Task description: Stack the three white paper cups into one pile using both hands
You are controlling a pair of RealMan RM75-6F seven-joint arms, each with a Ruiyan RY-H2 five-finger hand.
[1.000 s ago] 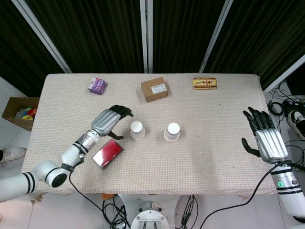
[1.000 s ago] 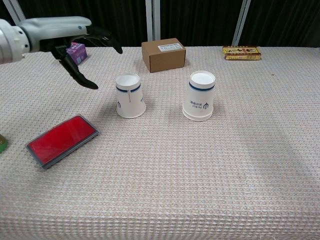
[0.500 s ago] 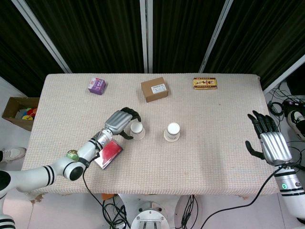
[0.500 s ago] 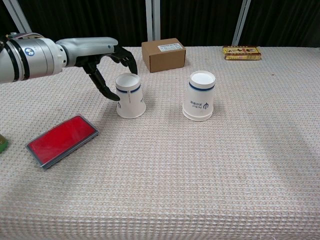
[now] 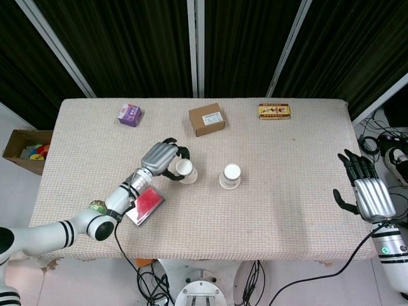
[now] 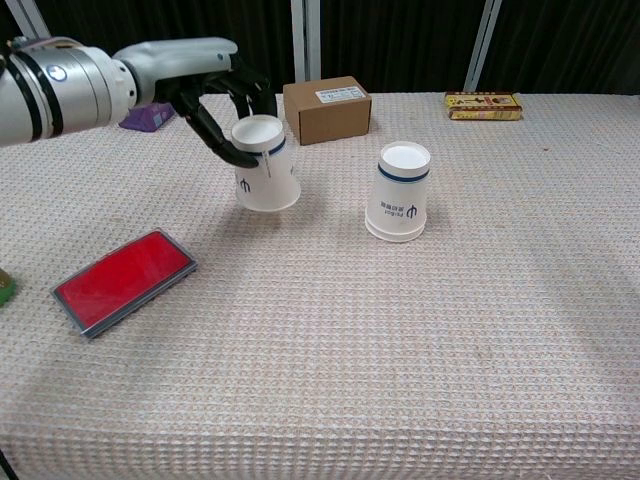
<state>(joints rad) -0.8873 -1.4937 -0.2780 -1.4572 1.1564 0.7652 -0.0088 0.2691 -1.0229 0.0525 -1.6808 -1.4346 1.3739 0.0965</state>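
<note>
Two upside-down white paper cups with blue bands show. My left hand (image 5: 160, 160) (image 6: 214, 98) grips the left cup (image 5: 185, 171) (image 6: 265, 164) near its top and holds it tilted, lifted off the cloth. The other cup (image 5: 231, 176) (image 6: 400, 192) stands upside down on the table a little to the right, untouched. It may be more than one cup nested; I cannot tell. My right hand (image 5: 366, 190) hovers open past the table's right edge, far from both cups, and is outside the chest view.
A red flat case (image 5: 144, 205) (image 6: 124, 281) lies near the front left. A brown cardboard box (image 5: 206, 119) (image 6: 326, 109), a purple small box (image 5: 129, 115) and a yellow packet (image 5: 274, 111) (image 6: 485, 105) sit along the back. A cardboard bin (image 5: 22, 150) stands left of the table.
My left hand reached right to the left cup, closed around it and lifted it, tilting it. My right hand drifted slightly down and right, still open.
</note>
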